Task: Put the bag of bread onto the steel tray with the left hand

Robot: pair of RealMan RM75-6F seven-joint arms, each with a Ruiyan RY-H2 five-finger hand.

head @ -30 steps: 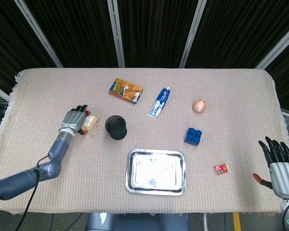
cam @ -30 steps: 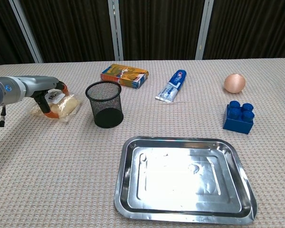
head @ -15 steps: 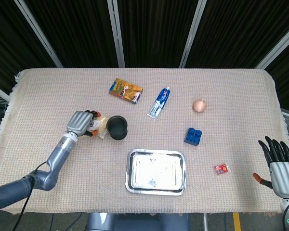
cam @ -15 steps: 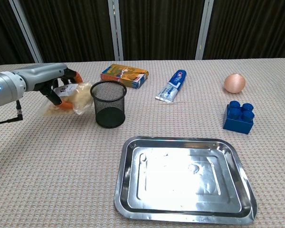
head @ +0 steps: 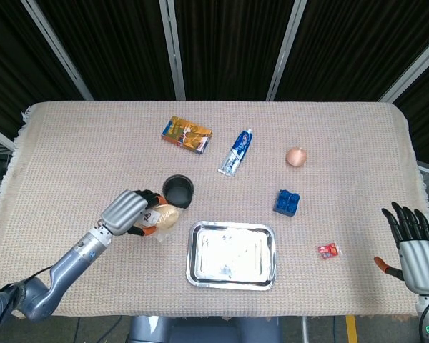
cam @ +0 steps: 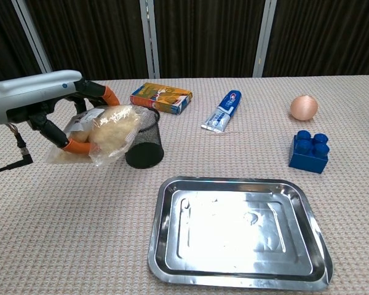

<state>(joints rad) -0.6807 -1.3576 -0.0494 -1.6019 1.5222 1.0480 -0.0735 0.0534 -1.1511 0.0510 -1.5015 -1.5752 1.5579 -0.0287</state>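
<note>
My left hand (head: 129, 210) (cam: 61, 120) grips the clear bag of bread (head: 162, 217) (cam: 106, 133) and holds it in the air, in front of the black mesh cup (head: 177, 190) (cam: 145, 147). The bag hangs just left of the steel tray (head: 232, 255) (cam: 238, 231), which lies empty at the table's near middle. My right hand (head: 415, 246) stays at the table's right near edge, fingers spread, holding nothing; the chest view does not show it.
At the back lie an orange box (head: 186, 134) (cam: 161, 97) and a toothpaste tube (head: 236, 151) (cam: 222, 110). An onion (head: 296, 156) (cam: 304, 107), a blue brick (head: 287, 202) (cam: 309, 150) and a small red packet (head: 329, 250) sit right of the tray.
My left hand has lifted the bread bag off the table and carried it toward the near side and rightward, past the mesh cup, closer to the tray. The right hand has stayed put.
</note>
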